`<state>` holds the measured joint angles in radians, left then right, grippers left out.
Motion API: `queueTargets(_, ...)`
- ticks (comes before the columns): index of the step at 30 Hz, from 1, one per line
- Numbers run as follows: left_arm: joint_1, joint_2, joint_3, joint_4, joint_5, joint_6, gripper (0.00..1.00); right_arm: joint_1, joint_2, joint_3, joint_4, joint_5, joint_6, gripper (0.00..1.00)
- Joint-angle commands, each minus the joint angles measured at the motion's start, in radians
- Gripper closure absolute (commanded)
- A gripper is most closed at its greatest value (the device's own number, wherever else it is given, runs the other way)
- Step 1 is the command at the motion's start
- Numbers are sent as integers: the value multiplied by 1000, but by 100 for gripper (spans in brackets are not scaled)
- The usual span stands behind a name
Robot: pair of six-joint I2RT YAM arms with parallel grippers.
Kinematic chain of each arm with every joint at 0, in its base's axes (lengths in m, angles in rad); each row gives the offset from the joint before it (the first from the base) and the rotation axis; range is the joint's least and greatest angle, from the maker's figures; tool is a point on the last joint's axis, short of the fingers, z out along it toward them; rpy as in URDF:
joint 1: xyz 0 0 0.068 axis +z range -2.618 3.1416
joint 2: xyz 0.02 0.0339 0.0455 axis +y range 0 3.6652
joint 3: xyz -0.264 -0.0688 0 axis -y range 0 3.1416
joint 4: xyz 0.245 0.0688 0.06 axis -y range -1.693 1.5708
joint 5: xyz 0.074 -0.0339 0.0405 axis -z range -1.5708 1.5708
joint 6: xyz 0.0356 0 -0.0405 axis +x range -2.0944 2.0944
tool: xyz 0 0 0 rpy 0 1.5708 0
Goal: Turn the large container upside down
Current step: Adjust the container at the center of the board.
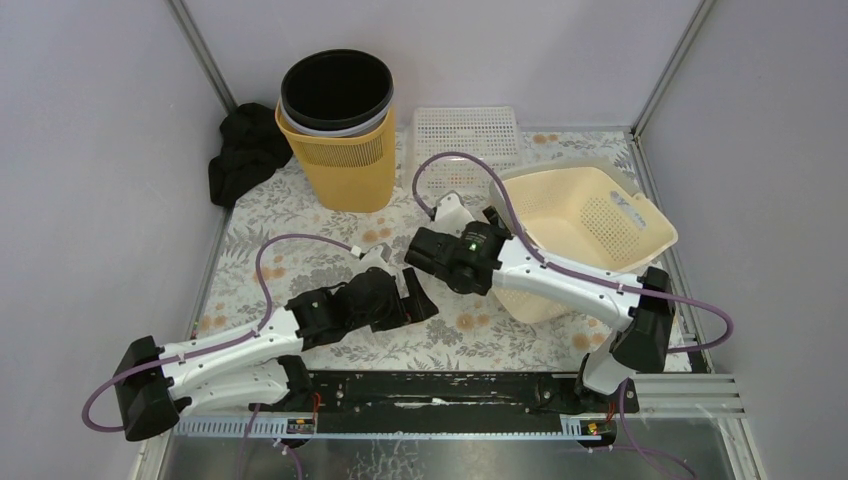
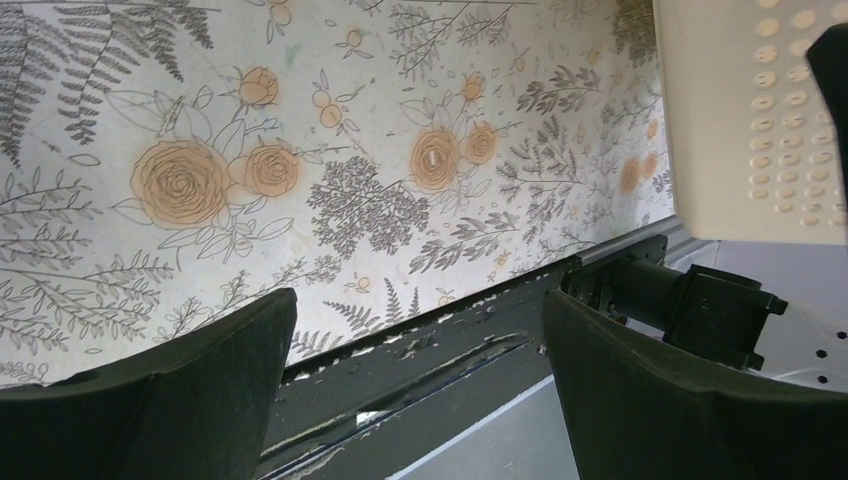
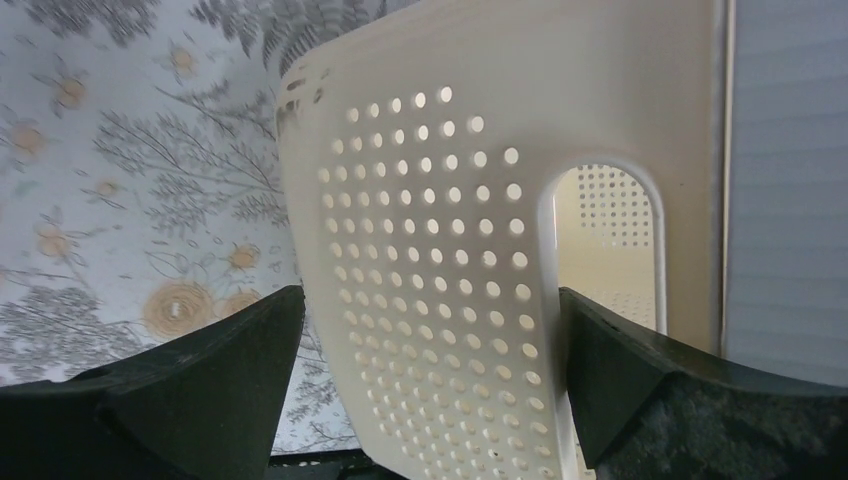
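Large container (image 1: 590,225), a cream perforated basket, sits mouth-up on the right side of the floral table (image 1: 300,215), close to the right wall. We note the right end effector (image 1: 472,212) spread wide at the basket's near-left wall. In its wrist view the holed wall and the handle cut-out fill the gap between the fingers (image 3: 200,400) (whether either finger touches the plastic we cannot tell). The left end effector (image 1: 415,300) is also spread wide, holding nothing, low over the table just left of centre. Behind: a yellow bin (image 1: 340,165) with a black bin (image 1: 335,90) nested inside it, a white flat basket (image 1: 465,135) beside it, and a black cloth (image 1: 245,150) at the far left.
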<state>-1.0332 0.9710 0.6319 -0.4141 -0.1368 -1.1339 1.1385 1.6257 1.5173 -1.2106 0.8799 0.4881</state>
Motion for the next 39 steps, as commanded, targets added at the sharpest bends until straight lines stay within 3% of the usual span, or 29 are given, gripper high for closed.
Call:
queueTargets(1, -5, 2, -13, 108, -39, 10, 0, 4, -42, 122, -26, 49, -4, 1)
queueTargets(11, -4, 200, 11, 335, -10, 40, 0, 3, -31, 232, -73, 33, -59, 1)
queueTargets(18, -4, 308, 36, 412, 43, 38, 0, -4, -137, 190, 72, -117, -130, 1)
queueTargets(28, -4, 158, 57, 242, -41, 56, 0, -293, -273, 11, 298, -489, -227, 1)
queueTargets(35, -5, -19, 46, 96, -113, 44, 0, -405, -251, -119, 445, -689, -248, 2)
queueTargets(39, -5, -102, 39, 11, -127, 33, 0, -428, -208, -155, 482, -724, -249, 8)
